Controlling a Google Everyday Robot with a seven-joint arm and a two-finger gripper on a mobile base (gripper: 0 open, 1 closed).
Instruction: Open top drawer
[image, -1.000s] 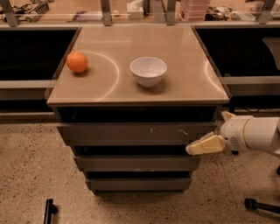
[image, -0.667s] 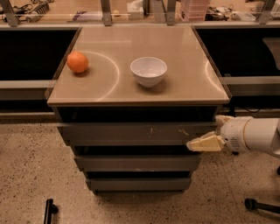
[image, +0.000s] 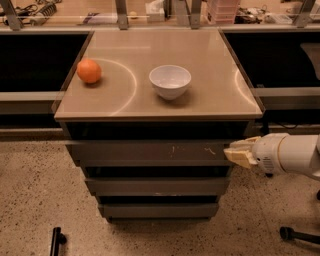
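Note:
The top drawer (image: 145, 153) is the widest grey front just under the tabletop, with pale scratch marks right of centre. It sits slightly forward of the two narrower drawer fronts below it. My gripper (image: 237, 153) comes in from the right on a white arm (image: 290, 155). Its pale tips are at the right end of the top drawer front, level with it, touching or almost touching its right edge.
On the tan tabletop (image: 210, 60) stand an orange (image: 89, 71) at the left and a white bowl (image: 170, 81) near the middle. Two lower drawers (image: 157, 186) sit beneath. Dark shelving flanks the cabinet. Black objects lie on the speckled floor (image: 57, 240).
My gripper has partly closed at the right end of the top drawer's front and has barely moved otherwise. The drawer and the tabletop objects have not moved.

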